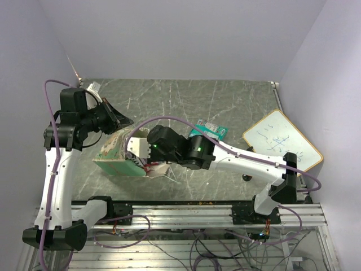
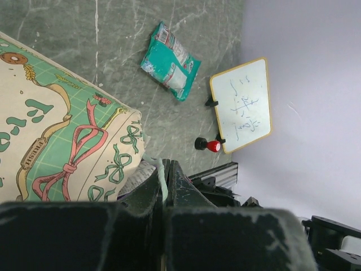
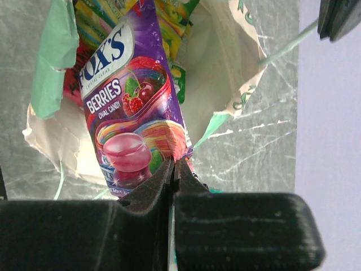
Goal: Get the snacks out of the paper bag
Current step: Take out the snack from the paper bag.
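The right pincer [image 3: 174, 165] is clenching one corner at the near end of a purple packet [image 3: 132, 107]. The rest of this packet is lying in the open mouth of the paper bag [image 1: 115, 152]. The bag is resting on its side in the left part of the desk [image 1: 225, 101], closer to the near edge than to the far one. The long axis of the packet is running straight from the inside of the bag out to the right pincer. I think the coming pull should therefore go along this axis, away from the mouth and toward the right edge. The left pincer [image 2: 164, 169] is closed on the thin string handle [image 3: 282, 46] of the bag and is holding it taut, so the right arm is the one in place to draw the packet out. The packet is glossy, with berries and a pink candy printed on it, and its foil is bending a little. Other packets [image 3: 169, 17], green and yellow, are lying deeper in the bag. One green packet [image 1: 211, 132] is already lying outside, near the middle of the desk.
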Tool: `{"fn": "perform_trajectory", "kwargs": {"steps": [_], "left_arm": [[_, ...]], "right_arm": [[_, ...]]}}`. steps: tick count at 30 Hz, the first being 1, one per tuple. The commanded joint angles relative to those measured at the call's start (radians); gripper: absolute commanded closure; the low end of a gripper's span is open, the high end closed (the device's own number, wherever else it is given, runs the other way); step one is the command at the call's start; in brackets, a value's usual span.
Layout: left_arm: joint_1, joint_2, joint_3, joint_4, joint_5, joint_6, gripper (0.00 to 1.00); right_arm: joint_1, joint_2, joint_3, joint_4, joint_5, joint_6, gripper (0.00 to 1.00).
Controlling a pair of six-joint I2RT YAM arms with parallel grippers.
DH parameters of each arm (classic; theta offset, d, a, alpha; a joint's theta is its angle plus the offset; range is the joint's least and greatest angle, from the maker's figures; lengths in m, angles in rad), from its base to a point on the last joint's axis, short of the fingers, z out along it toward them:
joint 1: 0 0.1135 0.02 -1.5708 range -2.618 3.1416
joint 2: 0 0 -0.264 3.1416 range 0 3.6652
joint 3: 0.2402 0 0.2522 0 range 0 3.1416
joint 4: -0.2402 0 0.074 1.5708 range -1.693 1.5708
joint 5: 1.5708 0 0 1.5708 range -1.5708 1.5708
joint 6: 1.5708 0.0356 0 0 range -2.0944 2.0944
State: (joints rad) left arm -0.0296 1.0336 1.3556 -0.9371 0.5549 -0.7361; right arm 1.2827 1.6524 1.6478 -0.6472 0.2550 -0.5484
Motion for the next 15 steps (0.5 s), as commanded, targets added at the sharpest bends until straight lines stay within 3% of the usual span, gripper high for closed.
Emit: {"fn": "perform_trajectory", "kwargs": {"steps": [1,15], "left_arm": [[0.001,0.012,0.004,0.031,0.034,0.030,0.93],[0.001,0.048,0.017,-0.013,-0.033,0.068,0.93]], "right_arm": [[0.008,-0.071,0.020,-0.046,0.086,0.080,1.00],[0.015,-0.206,0.070,-0.230,0.142,0.165,1.00]]}}
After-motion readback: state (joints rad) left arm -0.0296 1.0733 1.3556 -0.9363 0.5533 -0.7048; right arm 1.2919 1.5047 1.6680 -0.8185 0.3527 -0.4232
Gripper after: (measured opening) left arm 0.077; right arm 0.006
